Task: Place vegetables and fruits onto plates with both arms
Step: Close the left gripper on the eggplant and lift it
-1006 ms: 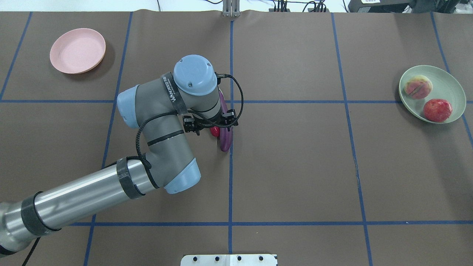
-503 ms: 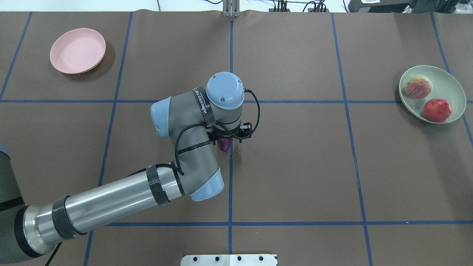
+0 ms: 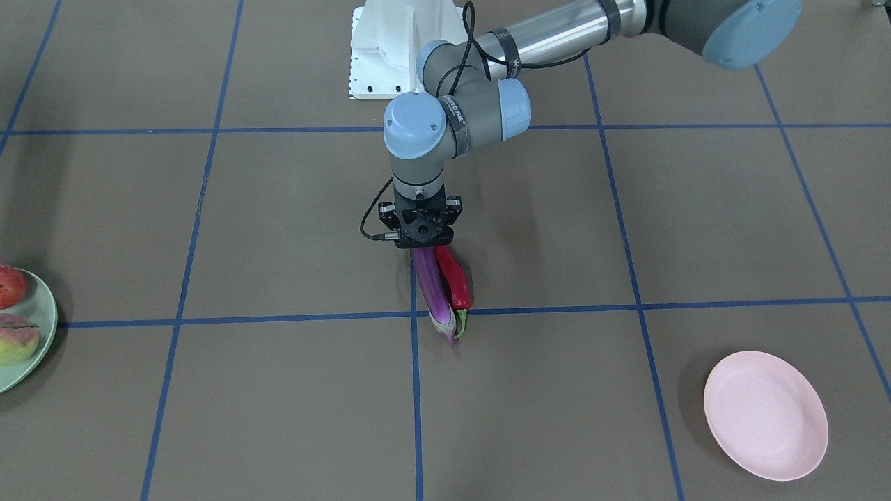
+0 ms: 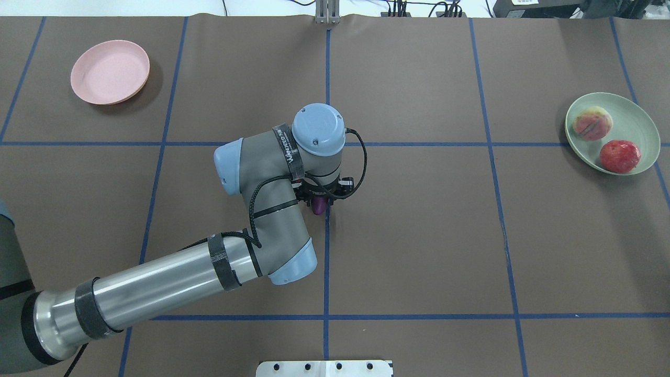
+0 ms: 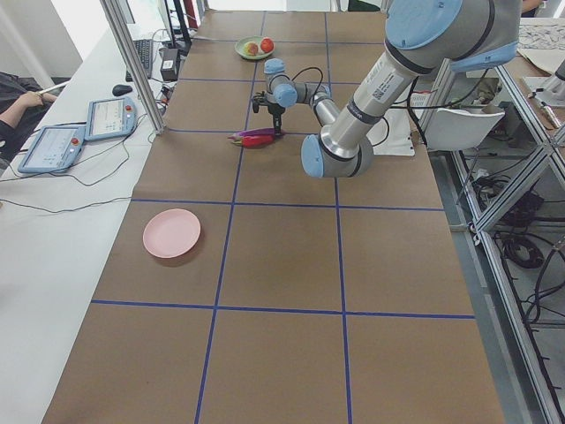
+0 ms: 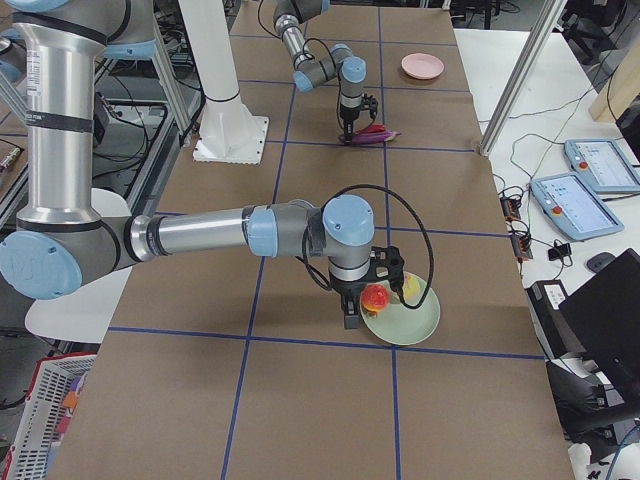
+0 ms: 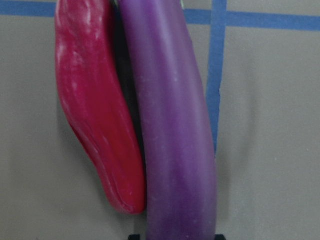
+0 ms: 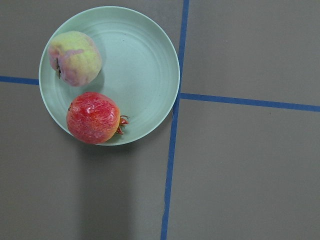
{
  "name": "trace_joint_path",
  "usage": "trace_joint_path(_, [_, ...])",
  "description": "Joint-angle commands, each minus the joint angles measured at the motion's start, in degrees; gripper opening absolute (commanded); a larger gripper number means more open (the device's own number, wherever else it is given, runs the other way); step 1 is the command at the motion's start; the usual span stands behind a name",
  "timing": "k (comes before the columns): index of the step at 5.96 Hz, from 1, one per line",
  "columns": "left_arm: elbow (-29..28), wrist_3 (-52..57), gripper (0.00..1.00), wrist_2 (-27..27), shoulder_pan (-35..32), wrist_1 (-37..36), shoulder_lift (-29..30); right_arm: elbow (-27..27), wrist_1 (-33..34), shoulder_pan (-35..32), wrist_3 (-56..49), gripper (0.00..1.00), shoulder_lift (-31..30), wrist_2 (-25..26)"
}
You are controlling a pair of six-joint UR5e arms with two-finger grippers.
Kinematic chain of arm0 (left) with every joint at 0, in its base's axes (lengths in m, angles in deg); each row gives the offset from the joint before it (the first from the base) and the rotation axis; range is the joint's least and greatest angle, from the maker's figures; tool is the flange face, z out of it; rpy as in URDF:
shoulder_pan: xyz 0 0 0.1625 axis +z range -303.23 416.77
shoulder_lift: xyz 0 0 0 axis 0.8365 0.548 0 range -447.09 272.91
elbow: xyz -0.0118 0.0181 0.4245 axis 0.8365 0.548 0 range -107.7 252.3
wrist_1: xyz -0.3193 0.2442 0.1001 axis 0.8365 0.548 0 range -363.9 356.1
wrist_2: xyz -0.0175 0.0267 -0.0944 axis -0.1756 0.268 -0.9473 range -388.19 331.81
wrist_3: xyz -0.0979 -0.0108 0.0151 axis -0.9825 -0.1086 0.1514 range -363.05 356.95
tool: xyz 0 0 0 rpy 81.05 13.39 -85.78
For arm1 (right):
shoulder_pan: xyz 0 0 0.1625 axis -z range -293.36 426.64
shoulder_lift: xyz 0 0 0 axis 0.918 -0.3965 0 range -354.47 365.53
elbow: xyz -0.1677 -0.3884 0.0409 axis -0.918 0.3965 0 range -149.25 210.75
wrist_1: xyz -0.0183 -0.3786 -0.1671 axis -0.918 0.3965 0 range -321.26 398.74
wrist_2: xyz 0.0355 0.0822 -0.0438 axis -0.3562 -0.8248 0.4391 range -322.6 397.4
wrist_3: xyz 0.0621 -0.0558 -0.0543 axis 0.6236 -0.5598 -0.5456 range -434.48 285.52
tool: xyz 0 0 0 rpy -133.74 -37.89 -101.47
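**Since the eggplant [image 3: 431,289] lies lengthwise, grip across it**

Your left gripper [image 3: 420,243] stands over its end nearest the base [image 3: 390,56]; the axis runs away along the blue line [image 3: 415,390], chili [image 3: 454,278] touching its left side. The fingers are closing around the eggplant.
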Motion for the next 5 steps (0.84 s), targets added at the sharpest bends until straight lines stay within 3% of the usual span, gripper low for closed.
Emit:
trace_joint_path(1, [0.71,-0.31,0.00,3.16,-0.16,-0.05,0.26,-0.28,0.00,0.00,-0.04,1.00,0.09,0.00])
trace_joint_path(3, [4.91,-8.59,0.00,4.07,-4.70,-0.40,1.49,-0.64,0.00,0.00,-0.04,1.00,0.00,-0.09])
trace_joint_path(5, [4.59,-11.64,0.00,3.81,-13.21,-1.71,-0.77,-0.64,0.00,0.00,-0.04,1.00,0.00,-0.09])
